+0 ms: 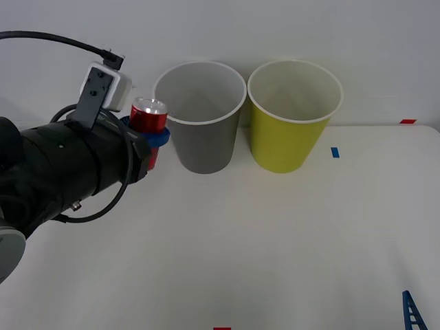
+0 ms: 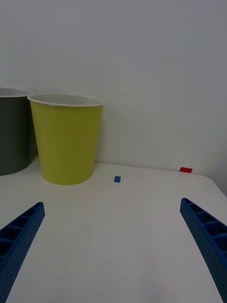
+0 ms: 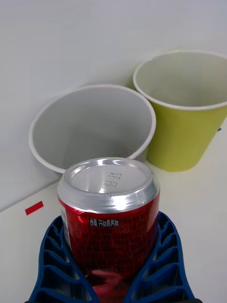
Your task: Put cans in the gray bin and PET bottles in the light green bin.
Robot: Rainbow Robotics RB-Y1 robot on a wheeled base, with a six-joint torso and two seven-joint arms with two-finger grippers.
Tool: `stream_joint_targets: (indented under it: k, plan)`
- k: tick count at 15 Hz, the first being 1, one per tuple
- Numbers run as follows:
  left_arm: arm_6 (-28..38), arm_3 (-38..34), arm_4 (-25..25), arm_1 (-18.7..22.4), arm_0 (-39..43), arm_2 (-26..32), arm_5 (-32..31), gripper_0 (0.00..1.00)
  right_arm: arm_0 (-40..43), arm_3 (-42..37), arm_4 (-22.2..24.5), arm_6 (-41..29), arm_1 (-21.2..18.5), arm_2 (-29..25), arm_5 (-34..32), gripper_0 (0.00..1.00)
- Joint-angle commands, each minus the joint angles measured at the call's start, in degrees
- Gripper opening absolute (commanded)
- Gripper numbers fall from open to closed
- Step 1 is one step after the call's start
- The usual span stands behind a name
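A shiny red can (image 1: 148, 115) with a silver top is held upright in my left gripper (image 1: 152, 137), raised just left of the gray bin (image 1: 201, 137) at about rim height. In the left wrist view the blue fingers (image 3: 163, 255) are shut on the can (image 3: 109, 222), with the gray bin (image 3: 92, 125) open just beyond it. The light green bin (image 1: 289, 137) stands right of the gray one; the gray bin (image 2: 12, 132) and the light green bin (image 2: 66, 139) also show in the right wrist view. My right gripper (image 2: 111, 236) is open well above the table, near the front right. No PET bottles are in sight.
The white table (image 1: 275, 240) runs to a white wall behind the bins. Small tape marks lie on it: blue (image 1: 335, 152) right of the green bin, red (image 1: 408, 122) at the far right edge. A right finger tip (image 1: 412, 313) shows at the lower right.
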Motion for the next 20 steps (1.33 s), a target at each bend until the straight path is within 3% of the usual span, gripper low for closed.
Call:
stream_joint_targets:
  k: [1,4,11,18,20]
  plan:
    - [-0.7,0.0,5.6,-3.0,-2.2,6.1,-0.2,0.0,0.0,0.0,0.0,0.0,0.0,0.0,0.0,1.0]
    - [-1.3,0.0,7.5,-3.1,-6.0,9.0,0.5,0.0,0.0,0.0,0.0,0.0,0.0,0.0,0.0,1.0]
    - [-0.6,0.1,6.6,-3.1,-16.9,12.5,0.5,0.0,0.0,0.0,0.0,0.0,0.0,0.0,0.0,1.0]
    - [0.0,12.1,5.4,-5.6,-26.0,11.6,0.4,0.0,0.0,0.0,0.0,0.0,0.0,0.0,0.0,1.0]
    - [0.2,13.1,1.4,-6.6,-26.7,9.1,-0.4,0.0,0.0,0.0,0.0,0.0,0.0,0.0,0.0,1.0]
